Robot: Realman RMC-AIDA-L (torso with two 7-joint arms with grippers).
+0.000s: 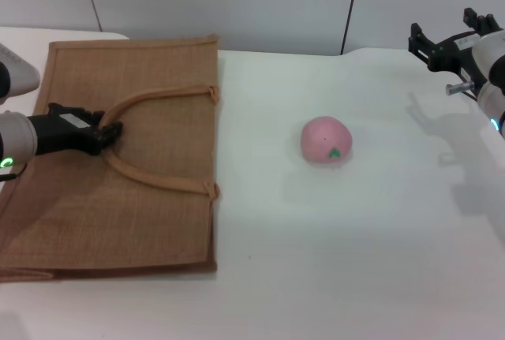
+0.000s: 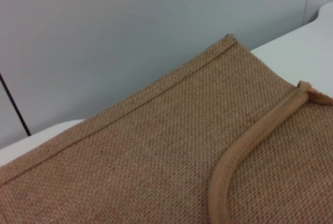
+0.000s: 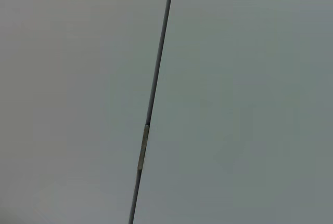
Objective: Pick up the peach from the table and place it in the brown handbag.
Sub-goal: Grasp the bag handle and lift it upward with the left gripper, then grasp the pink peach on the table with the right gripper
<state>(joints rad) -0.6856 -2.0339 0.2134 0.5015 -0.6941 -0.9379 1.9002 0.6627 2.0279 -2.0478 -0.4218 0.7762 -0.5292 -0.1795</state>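
Note:
The pink peach [image 1: 325,140] lies on the white table [image 1: 339,261], right of centre, its green leaf mark facing me. The brown handbag [image 1: 150,214] lies flat on the table's left side, and its woven face also shows in the left wrist view [image 2: 156,146]. My left gripper [image 1: 110,132] rests on the bag at the bend of the looped handles [image 1: 158,99] and is closing on a handle. That handle also shows in the left wrist view [image 2: 244,151]. My right gripper [image 1: 442,34] is open and empty, raised at the far right, well away from the peach.
A pale wall with a dark vertical seam [image 1: 349,9] stands behind the table; the right wrist view shows only this wall and its seam [image 3: 151,104]. The bag's right edge [image 1: 215,158] lies a short way left of the peach.

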